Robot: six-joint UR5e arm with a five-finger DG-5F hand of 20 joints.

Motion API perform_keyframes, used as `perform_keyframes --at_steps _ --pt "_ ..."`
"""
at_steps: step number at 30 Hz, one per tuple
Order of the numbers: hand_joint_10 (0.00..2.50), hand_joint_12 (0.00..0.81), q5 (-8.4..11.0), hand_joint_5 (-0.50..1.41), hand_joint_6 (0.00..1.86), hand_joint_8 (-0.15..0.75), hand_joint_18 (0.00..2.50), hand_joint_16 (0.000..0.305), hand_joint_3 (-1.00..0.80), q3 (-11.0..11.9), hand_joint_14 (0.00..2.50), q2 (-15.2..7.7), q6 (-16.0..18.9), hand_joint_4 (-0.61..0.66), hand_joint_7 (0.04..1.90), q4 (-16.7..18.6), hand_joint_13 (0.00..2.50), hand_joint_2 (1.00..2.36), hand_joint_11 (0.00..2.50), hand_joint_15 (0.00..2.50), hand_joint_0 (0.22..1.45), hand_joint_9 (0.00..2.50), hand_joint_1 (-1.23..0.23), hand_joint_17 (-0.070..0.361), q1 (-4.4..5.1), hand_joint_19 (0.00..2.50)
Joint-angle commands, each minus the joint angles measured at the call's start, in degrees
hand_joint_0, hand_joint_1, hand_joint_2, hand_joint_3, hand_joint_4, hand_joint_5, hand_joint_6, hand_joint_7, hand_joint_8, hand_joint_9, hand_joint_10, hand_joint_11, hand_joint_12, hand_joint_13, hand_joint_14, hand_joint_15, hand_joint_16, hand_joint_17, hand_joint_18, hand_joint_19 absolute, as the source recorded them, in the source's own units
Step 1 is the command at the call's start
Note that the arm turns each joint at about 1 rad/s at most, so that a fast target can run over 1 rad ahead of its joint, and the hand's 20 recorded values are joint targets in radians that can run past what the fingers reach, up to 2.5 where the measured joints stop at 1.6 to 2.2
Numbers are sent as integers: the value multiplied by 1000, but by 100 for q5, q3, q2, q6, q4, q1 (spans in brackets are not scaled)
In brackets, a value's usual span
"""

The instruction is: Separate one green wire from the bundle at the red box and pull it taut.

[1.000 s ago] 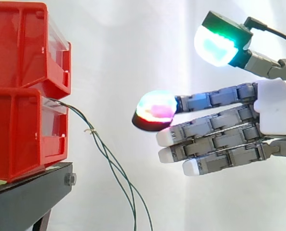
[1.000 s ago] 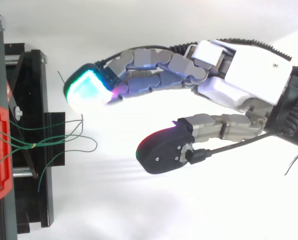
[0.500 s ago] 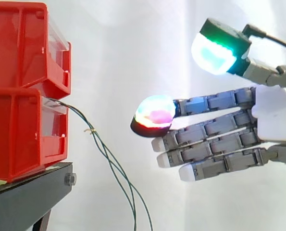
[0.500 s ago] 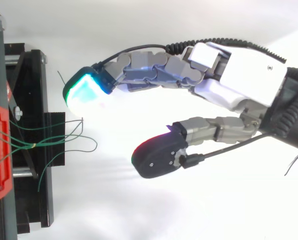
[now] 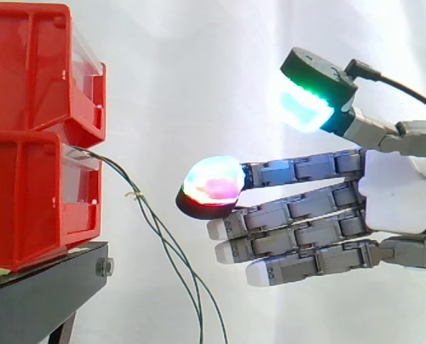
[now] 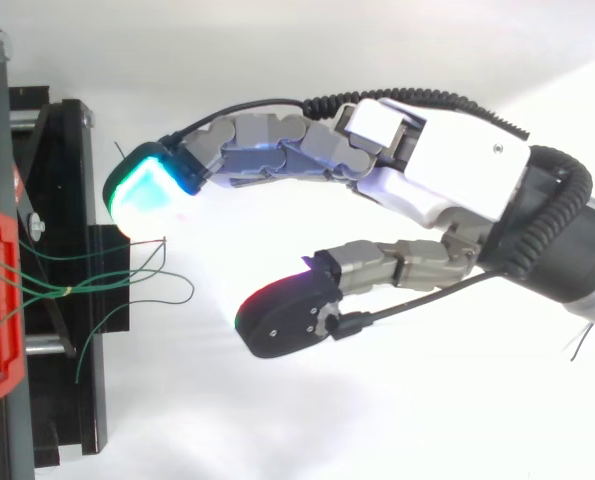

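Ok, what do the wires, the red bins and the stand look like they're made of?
Wires: thin, green, probably plastic-insulated; they hang in soft curves.
Bins: glossy red plastic, likely moulded, with highlights along the edges and clear fronts.
Stand: matt black, probably metal, bolted at the corner; can't be sure.

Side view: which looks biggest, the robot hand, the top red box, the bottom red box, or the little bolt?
1. The hand looks biggest, though it may just be nearer the camera.
2. The top red box and the bottom red box look about alike.
3. The bolt looks smallest.
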Motion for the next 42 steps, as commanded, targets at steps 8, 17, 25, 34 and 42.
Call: perform_keyframes --at_steps 8,17,25,34,42 --pt "2 383 7 -201 502 270 316 55 -500 283 2 -293 -135 210 729 120 273 1000 48 51 448 450 -658 124 -43 278" --pt "0 383 -11 -200 502 273 330 55 -500 344 1 -407 -223 213 731 190 283 1000 81 59 450 481 -658 124 -34 288" --pt "3 383 -29 -198 502 275 336 55 -500 564 1 -688 -170 215 731 278 293 1000 99 65 451 501 -658 125 -43 295" --pt "4 384 -90 -196 502 277 356 55 -500 749 1 -899 -144 220 734 296 313 1000 113 77 451 522 -655 124 -8 306" --pt "4 385 -99 -195 502 281 365 55 -500 801 4 -1013 -249 222 734 331 326 1000 130 83 454 547 -648 124 97 315"
